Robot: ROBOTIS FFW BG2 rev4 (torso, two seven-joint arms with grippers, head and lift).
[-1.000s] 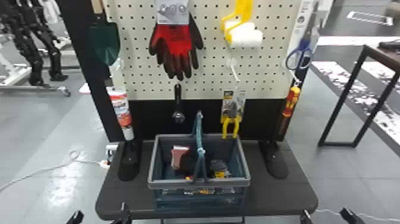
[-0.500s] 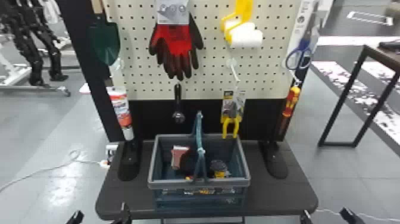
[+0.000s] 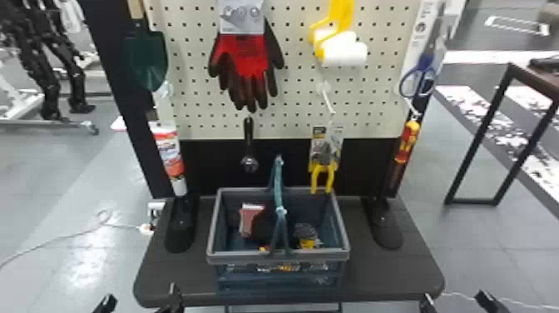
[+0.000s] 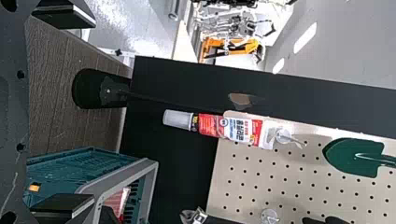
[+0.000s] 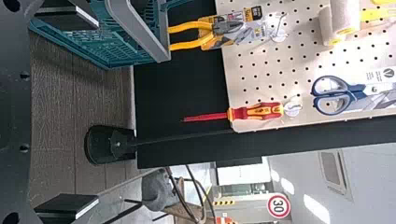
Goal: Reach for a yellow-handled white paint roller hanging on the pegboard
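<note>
Paint roller on the pegboard, both grippers spread and empty.
The yellow-handled white paint roller [image 3: 344,52] hangs high on the perforated pegboard [image 3: 291,98], to the right of the red-and-black work gloves [image 3: 245,54] and above the carded yellow-handled pliers [image 3: 322,175]; neither gripper touches it. The left gripper [image 3: 142,293] and right gripper [image 3: 457,296] lie at the near side of the table [image 3: 382,279], each with its two fingers well apart and nothing between them. A basket [image 3: 237,257] with a raised handle stands on the table between the stand's feet. Blue-handled scissors [image 3: 423,77] hang right of the roller, above a red-and-yellow screwdriver [image 3: 407,141]; a green trowel [image 3: 147,60] hangs at the left, above a capped tube [image 3: 168,156].
</note>
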